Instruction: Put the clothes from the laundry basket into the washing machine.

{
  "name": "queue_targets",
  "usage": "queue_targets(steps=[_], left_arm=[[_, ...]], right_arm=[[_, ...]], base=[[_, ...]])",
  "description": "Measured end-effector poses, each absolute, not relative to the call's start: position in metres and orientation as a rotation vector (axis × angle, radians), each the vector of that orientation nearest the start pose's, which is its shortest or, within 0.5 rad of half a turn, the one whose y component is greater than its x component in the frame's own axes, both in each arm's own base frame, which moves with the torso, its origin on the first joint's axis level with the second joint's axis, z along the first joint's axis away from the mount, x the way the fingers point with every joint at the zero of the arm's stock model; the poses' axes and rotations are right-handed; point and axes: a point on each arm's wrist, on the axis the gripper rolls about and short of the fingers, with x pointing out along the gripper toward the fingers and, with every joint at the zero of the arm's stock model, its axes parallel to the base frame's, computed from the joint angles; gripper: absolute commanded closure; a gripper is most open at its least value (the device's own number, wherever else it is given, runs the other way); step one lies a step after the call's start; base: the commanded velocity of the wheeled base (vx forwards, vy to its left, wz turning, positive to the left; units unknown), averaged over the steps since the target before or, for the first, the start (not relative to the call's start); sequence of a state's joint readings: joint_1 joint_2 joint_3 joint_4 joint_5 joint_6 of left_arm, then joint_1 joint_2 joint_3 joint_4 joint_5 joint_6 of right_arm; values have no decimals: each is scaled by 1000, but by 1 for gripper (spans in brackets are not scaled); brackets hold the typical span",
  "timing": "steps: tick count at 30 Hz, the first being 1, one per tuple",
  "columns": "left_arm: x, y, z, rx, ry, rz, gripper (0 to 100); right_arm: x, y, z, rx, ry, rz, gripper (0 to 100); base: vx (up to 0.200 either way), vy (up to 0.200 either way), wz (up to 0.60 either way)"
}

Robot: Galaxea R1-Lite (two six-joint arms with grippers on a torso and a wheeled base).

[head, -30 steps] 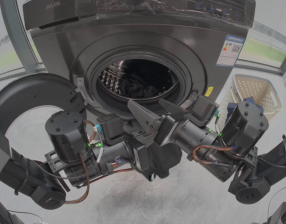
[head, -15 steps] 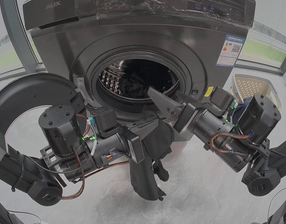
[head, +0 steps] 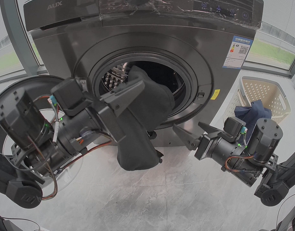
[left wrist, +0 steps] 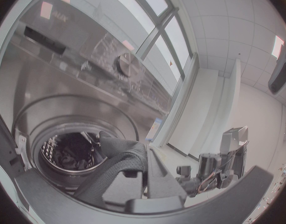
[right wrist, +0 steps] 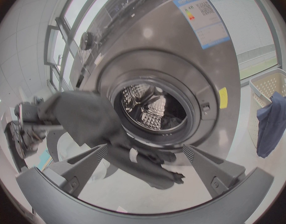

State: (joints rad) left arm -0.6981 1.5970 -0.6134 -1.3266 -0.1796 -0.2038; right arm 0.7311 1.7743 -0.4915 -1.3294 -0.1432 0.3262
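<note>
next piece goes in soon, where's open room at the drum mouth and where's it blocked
Free: the right side of the drum mouth, between the grey garment and the seal. Crowded: its left and lower rim, where the left gripper holds the garment draped down. The open right gripper sits below.

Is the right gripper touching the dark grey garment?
Apart. In the head view, the open right gripper stands clear of the dark grey garment, with a visible gap between them.
</note>
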Motion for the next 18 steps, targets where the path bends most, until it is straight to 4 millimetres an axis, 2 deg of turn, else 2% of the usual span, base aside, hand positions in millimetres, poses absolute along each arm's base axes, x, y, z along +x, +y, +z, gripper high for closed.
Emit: queue_targets(steps=[7, 18], left_arm=[[189, -161, 239, -294, -333, -906, 100], [176, -155, 250, -325, -369, -943, 100]], right_arm=[[216, 188, 125, 269, 141, 601, 0], [236, 209, 84, 210, 182, 634, 0]], base=[[0, 0, 0], [0, 0, 0]])
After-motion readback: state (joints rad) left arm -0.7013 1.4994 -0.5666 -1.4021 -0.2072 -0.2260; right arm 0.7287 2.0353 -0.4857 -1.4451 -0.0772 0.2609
